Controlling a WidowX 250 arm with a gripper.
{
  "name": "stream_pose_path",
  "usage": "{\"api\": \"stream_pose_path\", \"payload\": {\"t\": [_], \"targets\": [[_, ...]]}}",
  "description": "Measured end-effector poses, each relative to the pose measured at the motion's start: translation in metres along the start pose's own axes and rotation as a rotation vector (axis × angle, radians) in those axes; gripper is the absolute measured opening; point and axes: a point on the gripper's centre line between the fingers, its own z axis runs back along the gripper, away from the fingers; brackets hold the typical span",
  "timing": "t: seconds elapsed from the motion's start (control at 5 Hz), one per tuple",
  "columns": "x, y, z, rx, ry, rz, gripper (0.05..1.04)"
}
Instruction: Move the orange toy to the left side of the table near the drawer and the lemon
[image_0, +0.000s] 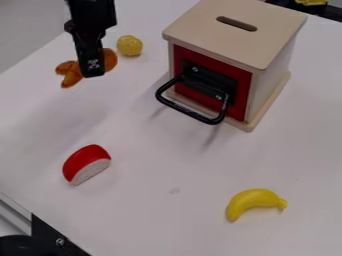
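Though aslant, orange toy (71, 73) forked lower-left.

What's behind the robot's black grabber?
Behind the end effector is the orange toy. Its tail-like end and a rounded part stick out on either side. Its middle is covered.

A red toy wedge (85, 162) lies at the near left, its pale cut face toward the near right. A curved yellow toy banana (253, 201) lies at the near right. Something yellow (311, 2), partly cut off, sits at the far right edge.
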Motion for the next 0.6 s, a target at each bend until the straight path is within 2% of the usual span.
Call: {"api": "stream_pose_path", "payload": {"t": [0.2,0.6], "targets": [[0.007,0.030,-0.010,0.003,-0.027,0.046,0.405],[0.014,0.052,-0.057,-0.042,0.003,0.031,0.405]]}}
